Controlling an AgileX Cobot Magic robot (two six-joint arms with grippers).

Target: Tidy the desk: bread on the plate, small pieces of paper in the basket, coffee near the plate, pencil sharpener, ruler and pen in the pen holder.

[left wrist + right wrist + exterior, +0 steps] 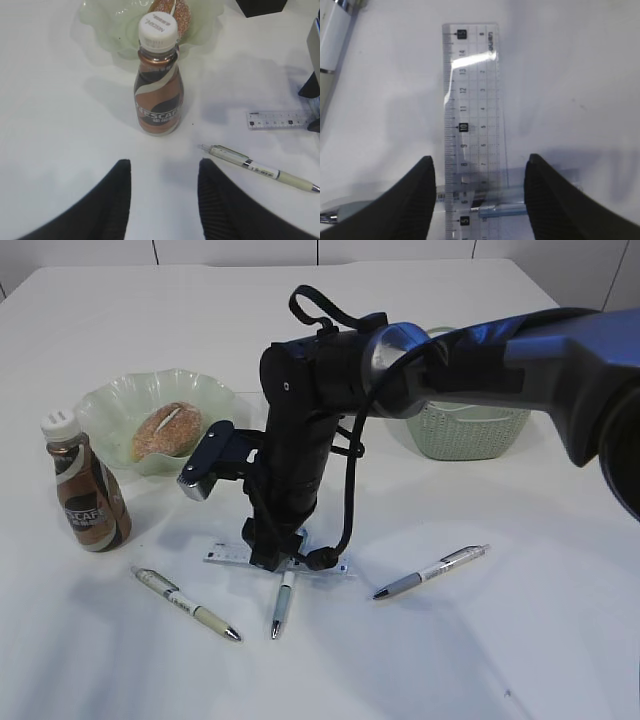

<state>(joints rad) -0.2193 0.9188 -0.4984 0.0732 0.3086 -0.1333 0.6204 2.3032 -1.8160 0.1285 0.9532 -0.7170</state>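
Right claw (pixel 477 197) hovering open, straddling the ruler (pixel 471 125); ruler looking thin, stiff, slippery, lying flat — pinching its long edges.

Clear glossy plastic ruler (pixel 471 125), matt white table (pixel 520 640), translucent green plate (pixel 110 410), woven-look basket (pixel 465 435).

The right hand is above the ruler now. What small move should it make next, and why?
Probably lower the right hand straight down and close on the ruler. In the right wrist view the open fingers stand on either side of the clear ruler, which lies flat on the table, partly over a pen; nothing is gripped yet.
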